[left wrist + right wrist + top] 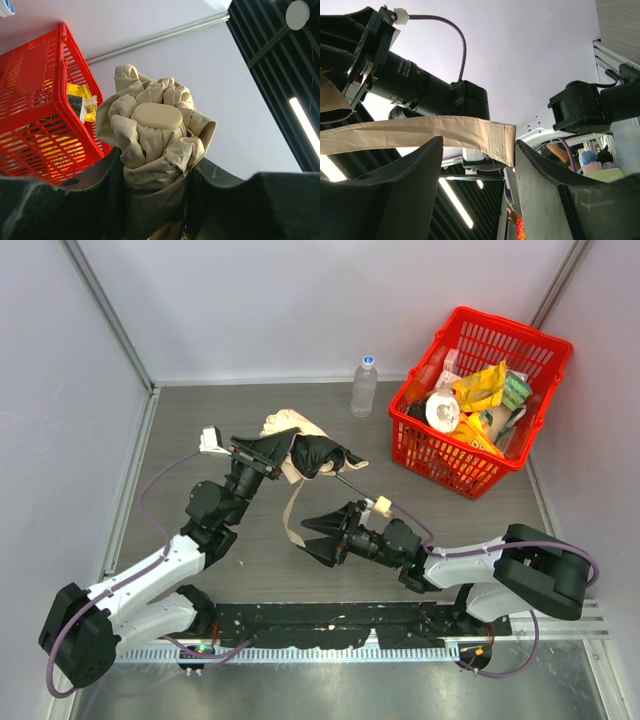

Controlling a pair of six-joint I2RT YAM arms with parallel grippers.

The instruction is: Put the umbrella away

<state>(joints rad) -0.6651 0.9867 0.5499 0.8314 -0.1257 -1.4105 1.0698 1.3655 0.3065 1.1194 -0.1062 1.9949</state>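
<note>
**Top external view:** my left gripper (pixel 280 454) is clamped round the bunched cream cover of the umbrella (pixel 292 428), about mid-table (pixel 200 420); a thin black rod (pixel 350 486) runs down-right from the bundle; the strap (pixel 290 512) trails toward the near edge; my right gripper (pixel 308 536) sits just beside that strap, its 2 jaws spread in a wide V, holding nothing; a red basket (pixel 520 328) of packets stands far right, a water bottle (pixel 364 386) near it

**Left wrist view:** my 2 fingers (pixel 60 210) press the crumpled fabric from both sides; a beige oval piece (pixel 157 115) faces the camera

**Right wrist view:** the strap (pixel 420 132), with its fastening patch (pixel 495 142), crosses the gap between my parted fingers (pixel 395 200); whether it touches either I cannot tell
</note>
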